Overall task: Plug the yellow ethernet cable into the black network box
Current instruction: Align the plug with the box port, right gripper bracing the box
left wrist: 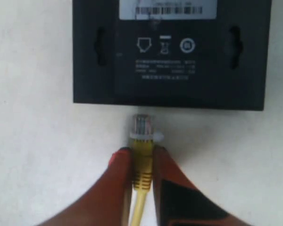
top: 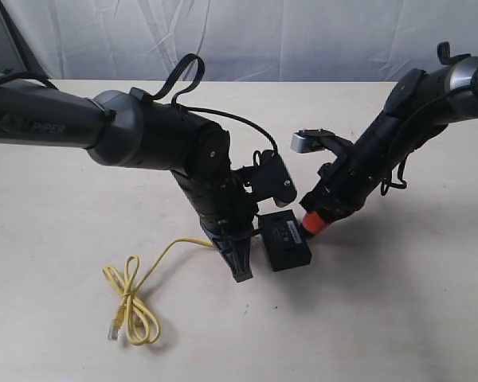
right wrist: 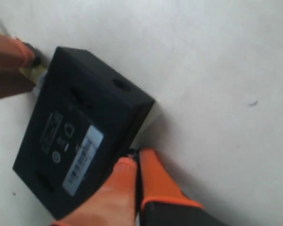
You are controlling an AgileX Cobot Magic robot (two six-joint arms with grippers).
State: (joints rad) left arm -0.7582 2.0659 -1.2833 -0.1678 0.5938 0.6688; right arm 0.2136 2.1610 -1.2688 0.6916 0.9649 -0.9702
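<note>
The black network box (top: pixel 285 241) lies flat on the table between both arms, with its white label (left wrist: pixel 167 9) facing up. My left gripper (left wrist: pixel 142 153) is shut on the yellow boot of the yellow ethernet cable (left wrist: pixel 142 162). Its clear plug (left wrist: pixel 144 127) points at the box's side wall, a small gap short of it. The cable trails back to a looped bundle (top: pixel 131 306) with the other plug at the front left. My right gripper (right wrist: pixel 136 159) is shut with nothing between its orange fingers, its tips resting against the opposite edge of the box (right wrist: pixel 80 141).
The beige table (top: pixel 398 302) carries nothing else. The left arm's black links (top: pixel 199 167) and the right arm (top: pixel 382 151) crowd in over the box from both sides. A grey curtain (top: pixel 247 36) hangs behind the table.
</note>
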